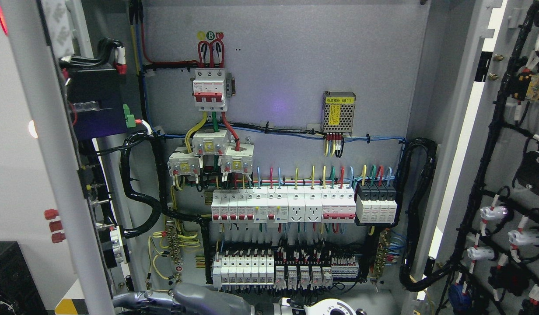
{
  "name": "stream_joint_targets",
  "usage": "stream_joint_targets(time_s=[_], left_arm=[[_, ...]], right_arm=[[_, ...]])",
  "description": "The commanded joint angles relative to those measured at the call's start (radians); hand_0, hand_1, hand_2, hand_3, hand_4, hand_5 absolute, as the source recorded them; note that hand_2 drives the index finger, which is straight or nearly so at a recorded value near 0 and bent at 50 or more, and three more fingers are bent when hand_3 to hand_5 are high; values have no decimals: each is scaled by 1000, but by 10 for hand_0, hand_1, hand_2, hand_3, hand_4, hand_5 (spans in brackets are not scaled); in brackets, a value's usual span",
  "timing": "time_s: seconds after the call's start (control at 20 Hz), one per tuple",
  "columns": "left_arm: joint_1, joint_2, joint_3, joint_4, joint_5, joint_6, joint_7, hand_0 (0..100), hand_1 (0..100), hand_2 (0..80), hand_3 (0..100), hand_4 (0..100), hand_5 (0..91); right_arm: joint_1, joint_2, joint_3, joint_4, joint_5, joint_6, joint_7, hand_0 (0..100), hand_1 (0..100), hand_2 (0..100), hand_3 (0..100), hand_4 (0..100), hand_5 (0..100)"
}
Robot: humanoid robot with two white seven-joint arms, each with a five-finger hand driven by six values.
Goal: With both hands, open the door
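A hand cannot be made out anywhere here; only grey and white arm segments (199,302) lie low along the bottom edge, and I cannot tell which arm they belong to or whether any fingers are released, clenched or grasping.

The task's thing, the cabinet's double door, appears already swung open. The left door (42,153) stands edge-on at the picture's left, its red indicator lamps (53,225) on its outer face and a black module (96,103) mounted on its inner face. The right door (510,175) is folded out to the right, showing its back side strung with black wire looms and white lamp sockets (492,213).

Between them the cabinet interior (287,65) is fully exposed: a red-handled main breaker (210,89) up top, a mesh-cased power supply (338,113) to its right, then a row of white breakers (282,203) and a lower row of terminals and relays (274,269). Thick black conduits (140,192) loop from the panel to each door, left slack, presumably so the leaves can swing without straining the wiring.

Judging by this, the left door still has to swing further open, and the arm sits low and clear of the wiring.
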Motion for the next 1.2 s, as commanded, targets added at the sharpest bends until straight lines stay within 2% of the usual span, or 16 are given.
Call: stream_joint_targets(time_s=[0.0, 0.15, 0.3, 0.4, 0.6, 1.0, 1.15], left_arm=[[30, 1, 1, 0, 0, 1, 1, 0, 0, 0, 0, 0, 0], [30, 3, 1, 0, 0, 1, 1, 0, 0, 0, 0, 0, 0], [30, 3, 1, 0, 0, 2, 1, 0, 0, 0, 0, 0, 0], [30, 3, 1, 0, 0, 1, 1, 0, 0, 0, 0, 0, 0], [30, 3, 1, 0, 2, 2, 1, 0, 0, 0, 0, 0, 0], [29, 1, 1, -1, 2, 1, 1, 0, 0, 0, 0, 0, 0], [30, 1, 1, -1, 2, 1, -1, 0, 0, 0, 0, 0, 0]], right_arm=[[0, 81, 46, 29, 29, 3, 2, 0, 0, 0, 0, 0, 0], [-1, 113, 51, 58, 69, 9, 2, 0, 0, 0, 0, 0, 0], [2, 125, 53, 72, 70, 16, 2, 0, 0, 0, 0, 0, 0], [0, 129, 53, 80, 70, 52, 2, 0, 0, 0, 0, 0, 0], [-1, 162, 49, 98, 70, 64, 2, 0, 0, 0, 0, 0, 0], [-1, 182, 63, 112, 87, 58, 1, 0, 0, 0, 0, 0, 0], [0, 182, 98, 113, 122, 55, -2, 0, 0, 0, 0, 0, 0]])
